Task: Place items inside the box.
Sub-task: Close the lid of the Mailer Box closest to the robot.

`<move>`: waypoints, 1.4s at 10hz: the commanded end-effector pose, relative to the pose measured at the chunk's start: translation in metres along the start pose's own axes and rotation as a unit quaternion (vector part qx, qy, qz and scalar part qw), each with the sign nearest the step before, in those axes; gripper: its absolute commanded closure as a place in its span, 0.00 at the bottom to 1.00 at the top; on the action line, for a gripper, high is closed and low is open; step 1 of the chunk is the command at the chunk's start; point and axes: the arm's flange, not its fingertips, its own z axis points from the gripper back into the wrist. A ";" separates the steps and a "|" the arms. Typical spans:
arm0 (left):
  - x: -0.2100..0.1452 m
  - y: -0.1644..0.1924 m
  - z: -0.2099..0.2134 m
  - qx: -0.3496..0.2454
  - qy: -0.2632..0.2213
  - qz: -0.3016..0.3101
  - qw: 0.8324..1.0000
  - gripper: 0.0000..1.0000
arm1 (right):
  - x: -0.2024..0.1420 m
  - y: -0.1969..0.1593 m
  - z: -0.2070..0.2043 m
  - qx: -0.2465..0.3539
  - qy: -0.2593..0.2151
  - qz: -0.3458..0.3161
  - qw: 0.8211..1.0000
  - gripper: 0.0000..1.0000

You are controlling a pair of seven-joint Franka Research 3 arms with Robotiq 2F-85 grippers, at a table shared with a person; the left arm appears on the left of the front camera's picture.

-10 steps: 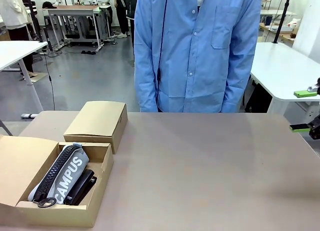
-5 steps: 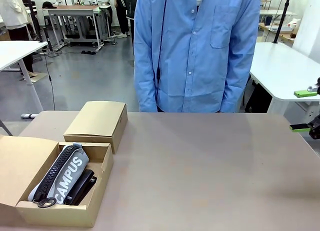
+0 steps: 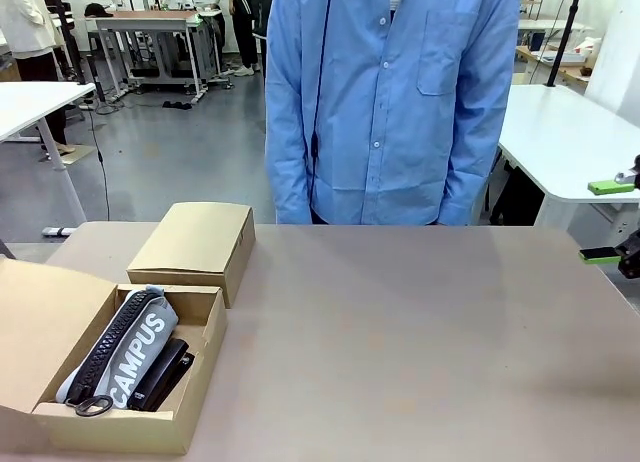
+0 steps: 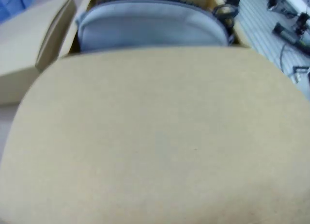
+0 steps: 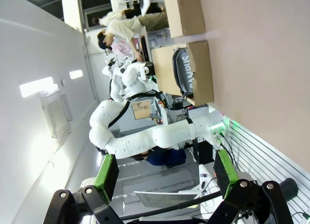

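The box (image 3: pixel 125 422) is sitting open at the near left corner of the worktop (image 3: pixel 400 332), its flap (image 3: pixel 35 327) leaning out to the left. Inside, the grey CAMPUS pouch (image 3: pixel 135 352) is lying along the left side with its dark zip uppermost and a ring pull at the near end. A black stapler (image 3: pixel 165 374) is lying just beside it on the right, touching it. A second, closed box (image 3: pixel 195 244) is standing right behind the open one, not quite touching its far wall.

A person in a blue shirt (image 3: pixel 390 102) is standing at the far edge, arms hanging down.

The right pincer (image 3: pixel 612 222) is hovering at the right edge of the worktop, well apart from the box, its green pads spread wide with nothing between them; the right wrist view shows the same gap (image 5: pixel 164 173). In the left wrist view, the brown flap (image 4: pixel 155 136) is blocking most of the frame, with the pouch (image 4: pixel 150 30) beyond it. Whether the left pincer is apart or together, I cannot tell.
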 end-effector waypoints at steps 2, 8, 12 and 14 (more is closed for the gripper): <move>0.000 -0.011 0.011 0.002 -0.069 -0.025 0.997 0.00 | 0.002 0.002 -0.001 0.011 -0.002 0.012 1.000 0.00; 0.058 -0.035 -0.009 0.039 -0.173 -0.001 0.984 0.00 | 0.002 0.002 -0.001 0.011 -0.002 0.012 1.000 0.00; 0.114 -0.049 -0.060 0.032 -0.213 0.035 0.976 0.00 | 0.002 0.002 -0.001 0.011 -0.002 0.012 1.000 0.00; 0.136 -0.054 -0.098 0.037 -0.228 0.056 0.971 0.00 | 0.002 0.002 -0.001 0.011 -0.002 0.012 1.000 0.00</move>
